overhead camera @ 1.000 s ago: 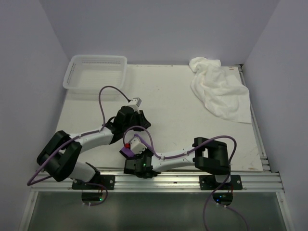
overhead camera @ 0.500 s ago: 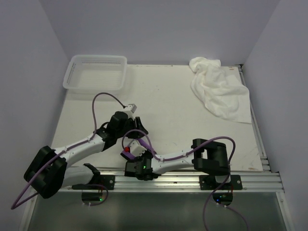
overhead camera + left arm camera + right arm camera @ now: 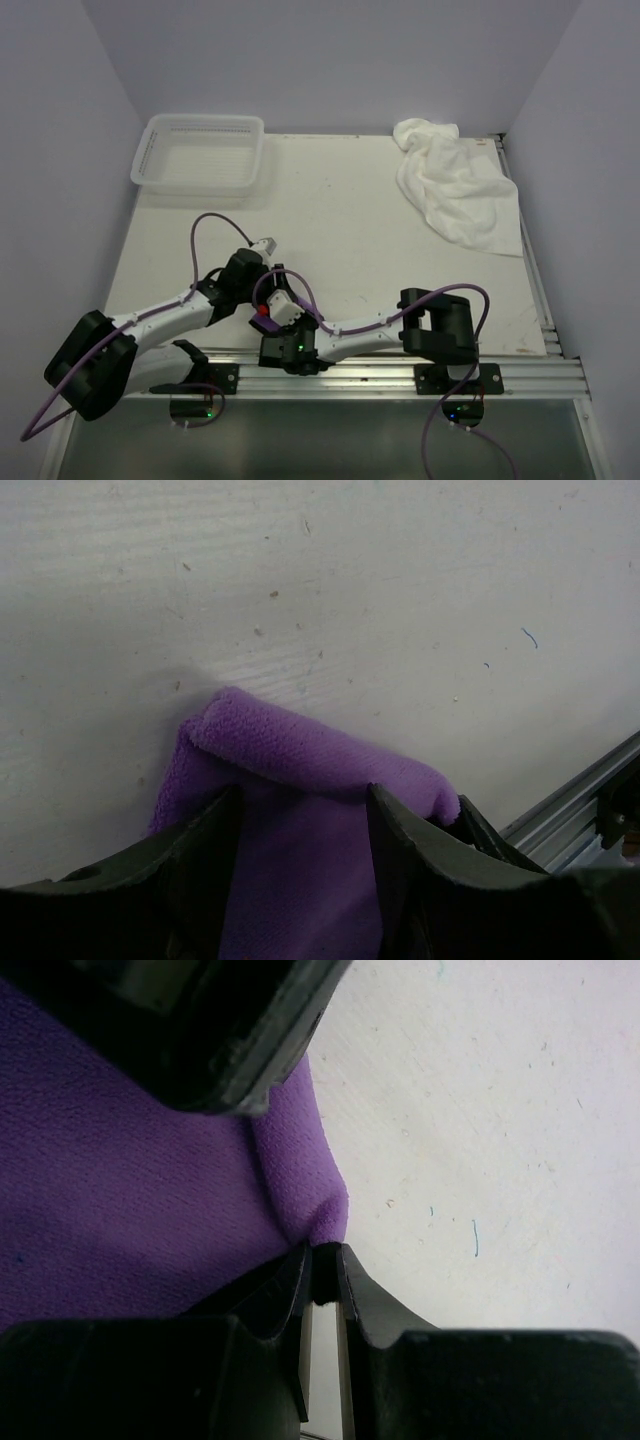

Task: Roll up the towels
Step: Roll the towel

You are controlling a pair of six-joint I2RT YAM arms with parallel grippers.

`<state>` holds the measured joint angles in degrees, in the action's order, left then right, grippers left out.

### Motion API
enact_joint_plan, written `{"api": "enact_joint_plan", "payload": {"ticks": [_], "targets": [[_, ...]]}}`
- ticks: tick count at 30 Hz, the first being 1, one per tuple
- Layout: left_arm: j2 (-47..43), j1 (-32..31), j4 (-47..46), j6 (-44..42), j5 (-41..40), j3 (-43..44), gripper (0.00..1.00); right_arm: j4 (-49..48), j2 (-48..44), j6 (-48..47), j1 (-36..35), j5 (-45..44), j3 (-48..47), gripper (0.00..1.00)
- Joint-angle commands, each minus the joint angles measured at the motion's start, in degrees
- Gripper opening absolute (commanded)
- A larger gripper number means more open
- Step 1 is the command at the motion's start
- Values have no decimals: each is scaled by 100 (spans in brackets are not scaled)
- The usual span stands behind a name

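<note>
Left arm point(image 3: 170, 315) drawn back, jaws opened around purple towel point(image 3: 300, 765)

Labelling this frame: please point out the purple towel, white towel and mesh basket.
purple towel point(image 3: 300, 755), left wrist view, folded edge
white towel point(image 3: 455, 185), top external view, its middle
mesh basket point(image 3: 200, 155), top external view, bare floor

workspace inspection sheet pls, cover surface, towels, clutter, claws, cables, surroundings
surface: white table, speckled with small marks and scuffs
job's things: purple towel partly folded at the near edge between both claws; white towel crumpled at the far right corner, apart from both arms
clutter: white mesh basket at the far left corner
grippers: left claw open, fingers either side of the purple towel; right claw nearly shut, apparently pinching a fold of the purple towel
cables: purple cables loop above both arms, clear of the towels
surroundings: plain lilac walls on three sides, nothing else seen
</note>
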<state>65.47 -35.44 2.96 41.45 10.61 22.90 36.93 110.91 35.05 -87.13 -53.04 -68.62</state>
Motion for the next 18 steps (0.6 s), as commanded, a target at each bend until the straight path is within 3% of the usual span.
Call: {"api": "enact_joint_plan", "payload": {"ticks": [1, 8, 18], "targets": [[54, -94, -156, 74, -111, 4, 57, -291, -342, 125, -5, -5, 103, 0], [159, -200, -199, 56, -559, 83, 49, -467, -413, 257, -5, 153, 261, 0], [414, -218, -595, -120, -727, 584, 48, -458, -509, 494, -5, 127, 349, 0]]}}
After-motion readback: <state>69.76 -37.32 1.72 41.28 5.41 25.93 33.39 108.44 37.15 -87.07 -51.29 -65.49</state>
